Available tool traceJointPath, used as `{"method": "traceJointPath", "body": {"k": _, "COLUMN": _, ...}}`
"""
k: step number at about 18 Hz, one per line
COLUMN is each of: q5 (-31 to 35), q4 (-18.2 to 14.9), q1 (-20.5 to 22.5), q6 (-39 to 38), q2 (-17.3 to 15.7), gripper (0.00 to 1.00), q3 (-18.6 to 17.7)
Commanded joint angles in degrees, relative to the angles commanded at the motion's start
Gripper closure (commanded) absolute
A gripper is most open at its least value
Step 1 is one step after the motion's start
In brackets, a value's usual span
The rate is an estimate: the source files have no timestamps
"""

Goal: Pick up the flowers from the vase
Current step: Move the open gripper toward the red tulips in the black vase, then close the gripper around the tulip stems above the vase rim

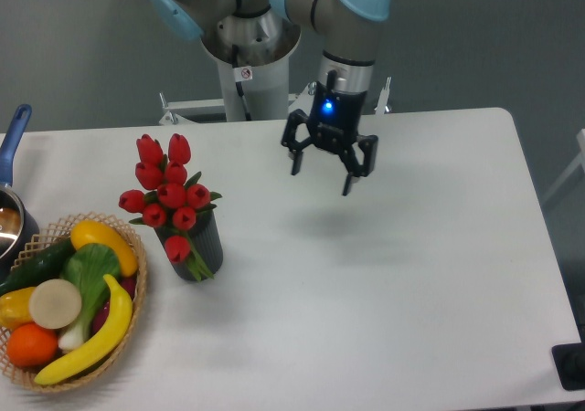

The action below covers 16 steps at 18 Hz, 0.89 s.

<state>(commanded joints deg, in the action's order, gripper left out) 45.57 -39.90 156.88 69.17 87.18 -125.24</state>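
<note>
**Flowers untouched in vase, pincer well apart**

Flowers (167,190) standing in the vase (196,247), one bud drooping over its rim. Probably light, soft-headed, stems springy; best pinched low on the bunched stems just above the vase mouth, not on the buds. Basket (37,356) of fruit just left of the vase, on the worktop (384,320). Pincer (327,168) spread, empty, hanging above the worktop well right of the vase.
</note>
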Motion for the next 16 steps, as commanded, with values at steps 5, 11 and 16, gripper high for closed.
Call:
{"method": "traceJointPath", "body": {"k": 5, "q5": -12.5, "q4": 0.0, "q1": -1.3, "q6": -0.1, "q2": 2.9, "gripper": 0.0, "q3": -0.6}}
{"method": "traceJointPath", "body": {"k": 11, "q5": -18.8, "q4": 0.0, "q1": -3.2, "q6": 0.0, "q2": 3.8, "gripper": 0.0, "q3": -2.2}}
{"method": "traceJointPath", "body": {"k": 16, "q5": -20.1, "q4": 0.2, "q1": -5.3, "q6": 0.1, "q2": 4.7, "gripper": 0.0, "q3": -1.8}}
